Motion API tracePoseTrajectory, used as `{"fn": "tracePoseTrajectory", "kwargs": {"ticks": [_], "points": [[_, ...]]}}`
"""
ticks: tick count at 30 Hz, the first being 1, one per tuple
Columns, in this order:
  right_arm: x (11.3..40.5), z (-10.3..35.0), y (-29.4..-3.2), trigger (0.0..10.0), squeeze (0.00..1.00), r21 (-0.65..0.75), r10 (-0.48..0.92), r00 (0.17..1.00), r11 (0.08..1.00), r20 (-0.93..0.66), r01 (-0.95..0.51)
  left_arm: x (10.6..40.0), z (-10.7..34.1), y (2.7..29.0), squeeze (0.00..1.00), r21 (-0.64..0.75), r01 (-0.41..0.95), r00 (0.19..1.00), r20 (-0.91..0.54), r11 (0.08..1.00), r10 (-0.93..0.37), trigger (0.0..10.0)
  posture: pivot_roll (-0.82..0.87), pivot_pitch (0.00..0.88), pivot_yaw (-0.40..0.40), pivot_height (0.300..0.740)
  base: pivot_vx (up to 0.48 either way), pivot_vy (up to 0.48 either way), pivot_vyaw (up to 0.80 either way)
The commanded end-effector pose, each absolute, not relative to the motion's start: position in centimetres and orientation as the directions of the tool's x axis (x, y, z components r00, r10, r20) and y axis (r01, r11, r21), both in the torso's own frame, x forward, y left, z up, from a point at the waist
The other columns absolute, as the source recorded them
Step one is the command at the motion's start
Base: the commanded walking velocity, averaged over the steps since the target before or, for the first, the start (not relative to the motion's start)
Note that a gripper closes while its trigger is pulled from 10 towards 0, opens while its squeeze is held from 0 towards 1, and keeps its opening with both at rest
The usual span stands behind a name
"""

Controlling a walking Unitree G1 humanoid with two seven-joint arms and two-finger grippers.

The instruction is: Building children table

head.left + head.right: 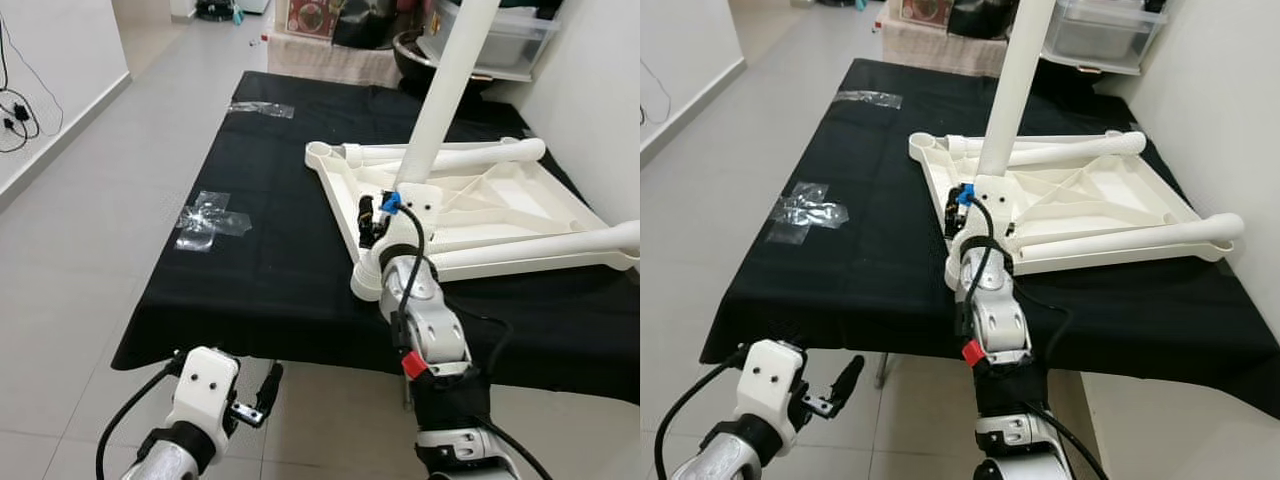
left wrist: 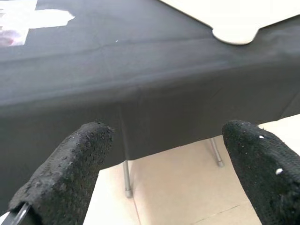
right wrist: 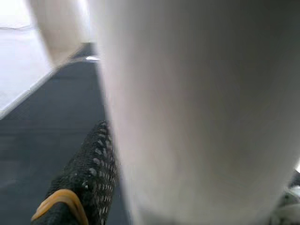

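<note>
A white child's tabletop (image 1: pixel 525 200) lies upside down on the right half of a black-clothed table (image 1: pixel 260 260). One white leg (image 1: pixel 455 155) lies along its far edge and another (image 1: pixel 545 255) along its near edge. A third white leg (image 1: pixel 452 85) stands upright at the tabletop's near-left part. My right gripper (image 1: pixel 385 212) is shut on the base of this leg, and one black finger (image 3: pixel 86 173) presses against the leg (image 3: pixel 201 108) in the right wrist view. My left gripper (image 1: pixel 262 395) hangs open below the table's front edge, fingers (image 2: pixel 70 168) spread wide with nothing between them.
Two patches of clear tape (image 1: pixel 210 218) (image 1: pixel 262 108) stick to the cloth on the left side. A white wall runs close along the table's right. A plastic storage box (image 1: pixel 510 35) and clutter stand behind the table. Cables (image 1: pixel 15 115) hang against the left wall above the tiled floor.
</note>
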State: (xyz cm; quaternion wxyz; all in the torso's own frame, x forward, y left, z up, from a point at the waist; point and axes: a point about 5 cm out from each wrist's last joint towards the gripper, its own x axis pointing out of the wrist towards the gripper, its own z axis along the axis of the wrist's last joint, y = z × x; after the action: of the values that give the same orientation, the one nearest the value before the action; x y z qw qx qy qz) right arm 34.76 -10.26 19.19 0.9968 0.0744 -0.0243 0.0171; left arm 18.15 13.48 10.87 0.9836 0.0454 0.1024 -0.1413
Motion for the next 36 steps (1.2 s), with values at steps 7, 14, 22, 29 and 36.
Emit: {"fn": "tracePoseTrajectory", "kwargs": {"ticks": [7,14,22,29,36], "points": [[36.5,19.4,-12.6,10.0,0.00,0.145,0.422,0.901,0.890,0.099,-0.432,18.3,10.5,13.3,0.00,0.081,0.302,0.935,-0.221,0.950,-0.279,10.0,0.13,0.058,-0.128,0.740,0.000,0.000,0.00],[37.5,20.6,-14.0,10.0,0.00,0.081,0.648,0.758,0.754,0.076,-0.652,18.4,10.4,13.2,0.00,0.078,0.298,0.936,-0.217,0.951,-0.276,10.0,0.13,0.050,-0.137,0.740,0.000,0.000,0.00],[37.9,22.2,-13.1,10.0,0.00,0.100,0.855,0.513,0.506,0.071,-0.857,18.4,10.4,13.1,0.00,0.075,0.296,0.938,-0.212,0.952,-0.274,10.0,0.14,0.051,-0.144,0.740,0.000,0.000,0.00],[38.2,23.3,-10.6,10.0,0.00,0.030,0.933,0.356,0.354,0.058,-0.935,18.2,10.4,13.1,0.00,0.080,0.295,0.938,-0.213,0.952,-0.273,10.0,0.16,0.058,-0.150,0.740,0.000,0.000,0.00],[38.9,23.0,-9.9,0.0,0.00,0.032,0.891,0.447,0.446,0.083,-0.894,18.1,10.4,13.2,0.00,0.080,0.296,0.938,-0.214,0.952,-0.273,10.0,0.17,0.061,-0.148,0.740,0.000,0.000,0.00]]}}
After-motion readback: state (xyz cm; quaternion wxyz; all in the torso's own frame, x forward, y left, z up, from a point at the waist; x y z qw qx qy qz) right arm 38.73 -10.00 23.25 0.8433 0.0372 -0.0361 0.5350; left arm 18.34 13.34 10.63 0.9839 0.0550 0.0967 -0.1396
